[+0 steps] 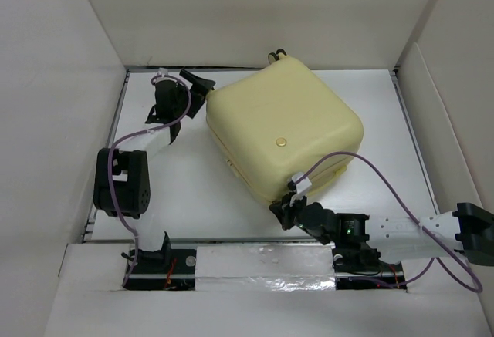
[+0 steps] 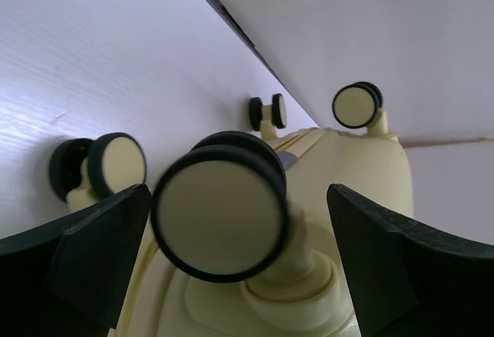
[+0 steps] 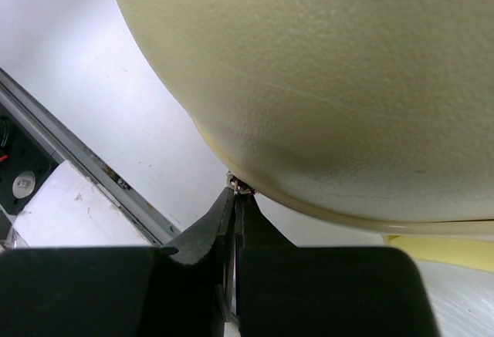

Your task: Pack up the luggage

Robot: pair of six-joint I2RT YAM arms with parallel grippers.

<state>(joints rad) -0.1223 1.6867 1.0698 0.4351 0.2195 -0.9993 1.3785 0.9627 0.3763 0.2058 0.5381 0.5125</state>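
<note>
White table (image 1: 193, 198), closed pale yellow luggage (image 1: 282, 125) lying flat at its far middle, left gripper (image 2: 235, 233) spread wide around a corner wheel (image 2: 220, 213), right gripper (image 3: 235, 198) pressed together at the near seam, tips touching a small metal tab (image 3: 241, 187).

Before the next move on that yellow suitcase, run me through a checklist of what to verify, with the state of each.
1. The pale yellow hard-shell suitcase is shut and flat on the white table: ok.
2. The right fingers are shut, tips at the small metal tab on the seam: ok.
3. Tab actually pinched: cannot tell.
4. The left fingers are open, with a black-rimmed wheel between them, not clamped: ok.
5. Seam closed all the way round: cannot tell.
</note>
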